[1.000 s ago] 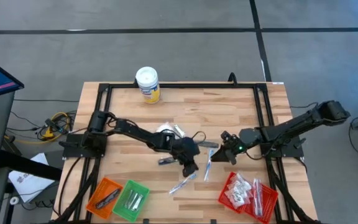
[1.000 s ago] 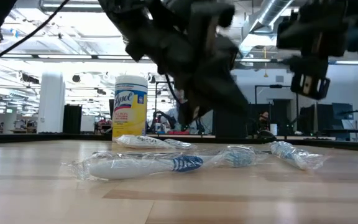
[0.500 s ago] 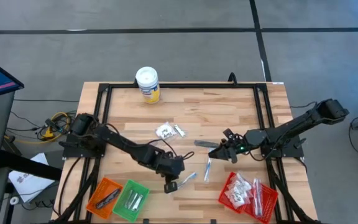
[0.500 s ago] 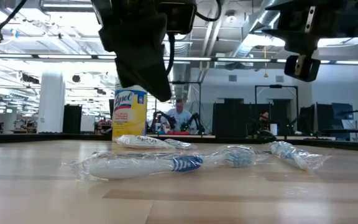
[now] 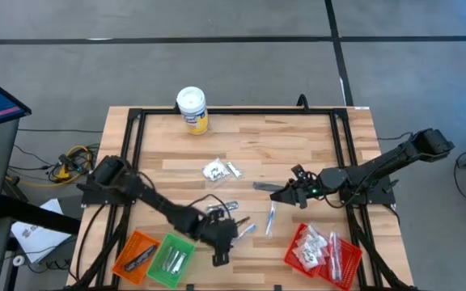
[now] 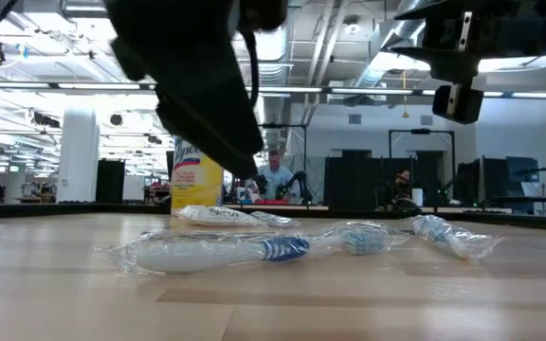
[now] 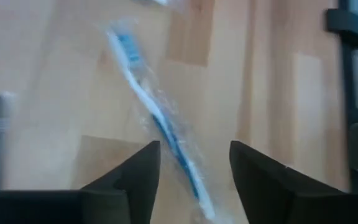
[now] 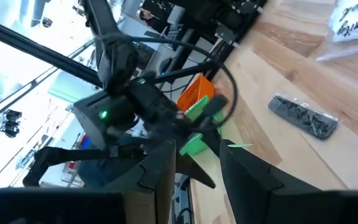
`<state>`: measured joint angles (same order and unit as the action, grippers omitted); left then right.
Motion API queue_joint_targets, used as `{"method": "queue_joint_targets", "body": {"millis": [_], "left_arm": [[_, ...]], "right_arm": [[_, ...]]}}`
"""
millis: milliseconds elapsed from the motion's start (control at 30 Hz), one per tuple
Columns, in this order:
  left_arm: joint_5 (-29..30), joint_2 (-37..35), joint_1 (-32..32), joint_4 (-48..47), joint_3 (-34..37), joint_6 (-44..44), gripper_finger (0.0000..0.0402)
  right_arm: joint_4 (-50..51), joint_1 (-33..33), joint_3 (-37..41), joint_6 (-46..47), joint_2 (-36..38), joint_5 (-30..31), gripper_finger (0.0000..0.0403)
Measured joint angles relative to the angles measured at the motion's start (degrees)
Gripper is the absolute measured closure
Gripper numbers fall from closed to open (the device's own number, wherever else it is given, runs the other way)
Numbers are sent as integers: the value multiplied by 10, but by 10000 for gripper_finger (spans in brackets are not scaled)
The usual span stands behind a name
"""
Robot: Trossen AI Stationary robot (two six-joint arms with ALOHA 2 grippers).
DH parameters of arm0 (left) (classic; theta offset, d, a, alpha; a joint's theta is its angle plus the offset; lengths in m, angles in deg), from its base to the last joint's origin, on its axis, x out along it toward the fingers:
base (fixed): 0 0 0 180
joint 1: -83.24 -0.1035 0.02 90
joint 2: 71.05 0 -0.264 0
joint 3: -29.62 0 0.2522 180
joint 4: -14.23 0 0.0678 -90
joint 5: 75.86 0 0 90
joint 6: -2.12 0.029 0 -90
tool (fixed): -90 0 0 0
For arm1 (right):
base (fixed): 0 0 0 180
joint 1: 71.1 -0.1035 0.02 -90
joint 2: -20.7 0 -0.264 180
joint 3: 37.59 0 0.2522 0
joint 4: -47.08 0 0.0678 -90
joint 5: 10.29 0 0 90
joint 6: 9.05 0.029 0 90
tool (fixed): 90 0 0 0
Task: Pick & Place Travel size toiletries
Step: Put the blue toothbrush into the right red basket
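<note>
My left arm stretches low across the table's front, its left gripper (image 5: 221,257) hanging just beside the green basket (image 5: 171,259), fingers spread with nothing between them; a wrapped toothbrush (image 7: 157,118) lies on the wood under it. My right arm reaches in toward the table's middle, the right gripper (image 5: 277,195) raised, fingers parted and empty. More wrapped toiletries (image 5: 269,218) lie between the arms, others in the red basket (image 5: 324,250).
</note>
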<state>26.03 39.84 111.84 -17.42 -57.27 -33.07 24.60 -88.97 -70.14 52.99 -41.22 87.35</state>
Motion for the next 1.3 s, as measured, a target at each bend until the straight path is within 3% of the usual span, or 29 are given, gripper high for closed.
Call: {"method": "queue_joint_targets", "body": {"millis": [100,200,700,833,1000,1300], "left_arm": [[92,2,29,-2,0,-20,208],[116,10,36,-3,0,-61,207],[36,87,28,-12,-10,-118,214],[6,86,13,-32,-10,-135,262],[-60,70,-18,-44,-7,-116,380],[-146,-24,-82,-43,-3,-26,393]], "right_arm": [[1,0,0,-1,0,-4,283],[3,0,0,-7,0,-12,283],[24,0,0,-26,0,-16,283],[24,-2,0,-26,0,-19,283],[22,-1,0,-60,0,-48,283],[23,3,-43,-175,0,-95,283]]}}
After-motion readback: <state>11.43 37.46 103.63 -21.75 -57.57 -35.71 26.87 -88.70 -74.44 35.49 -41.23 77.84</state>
